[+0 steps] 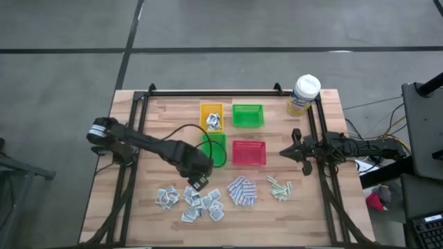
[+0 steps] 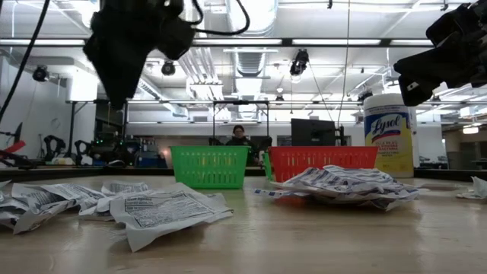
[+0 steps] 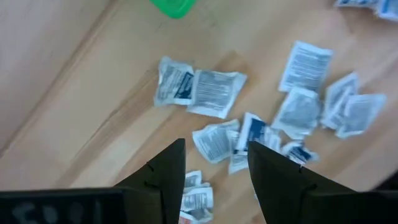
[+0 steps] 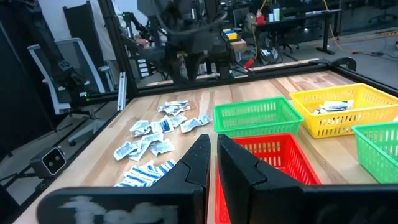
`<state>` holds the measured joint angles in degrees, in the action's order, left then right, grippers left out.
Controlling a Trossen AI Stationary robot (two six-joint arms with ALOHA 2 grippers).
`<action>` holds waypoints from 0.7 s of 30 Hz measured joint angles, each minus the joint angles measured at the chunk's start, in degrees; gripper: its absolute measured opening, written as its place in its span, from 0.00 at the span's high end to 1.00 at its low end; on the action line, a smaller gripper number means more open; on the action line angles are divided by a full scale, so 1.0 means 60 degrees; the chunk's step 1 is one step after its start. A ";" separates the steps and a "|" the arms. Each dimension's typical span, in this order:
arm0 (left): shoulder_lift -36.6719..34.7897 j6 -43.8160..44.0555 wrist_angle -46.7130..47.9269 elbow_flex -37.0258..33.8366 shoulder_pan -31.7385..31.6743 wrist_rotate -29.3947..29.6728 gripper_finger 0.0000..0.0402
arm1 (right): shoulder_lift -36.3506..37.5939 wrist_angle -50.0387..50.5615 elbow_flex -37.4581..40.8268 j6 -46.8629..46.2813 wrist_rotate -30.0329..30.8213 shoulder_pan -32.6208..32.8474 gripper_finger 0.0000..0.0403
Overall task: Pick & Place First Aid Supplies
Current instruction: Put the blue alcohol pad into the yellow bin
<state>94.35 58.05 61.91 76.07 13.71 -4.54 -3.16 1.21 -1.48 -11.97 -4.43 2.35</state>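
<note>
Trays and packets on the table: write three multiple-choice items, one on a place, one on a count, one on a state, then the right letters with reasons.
1. Which tray already holds packets?
A. the yellow tray
B. the red tray
C. the green tray at the back

2. How many green trays stand on the table?
A. one
B. two
C. three

3. How do the left gripper's jaws stand?
A. shut on a sachet
B. open and empty
C. shut and empty

Answers:
1. A: packets lie in the yellow tray, while the red tray shows a bare floor.
2. B: one green tray stands at the back and another beside the red one.
3. B: the left gripper hangs above the white-grey sachets with a clear gap between its jaws.
</note>
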 joint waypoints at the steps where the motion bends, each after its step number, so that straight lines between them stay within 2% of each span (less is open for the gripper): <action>1: 0.0000 0.0070 -0.0157 -0.0140 0.0002 0.0019 0.58 | 0.0000 0.0000 0.0000 0.0000 0.0000 0.0000 0.93; 10: 0.0000 -0.0004 -0.2616 -0.1580 0.0049 0.0137 0.58 | 0.0000 0.0000 -0.0004 0.0003 0.0000 0.0000 0.93; 21: 0.0000 0.0321 -0.3428 -0.2531 0.0056 0.0235 0.58 | 0.0000 0.0000 0.0000 0.0003 0.0000 0.0000 0.93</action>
<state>94.35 59.98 41.35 60.88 14.04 -3.13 -3.16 1.21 -1.48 -11.94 -4.43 2.35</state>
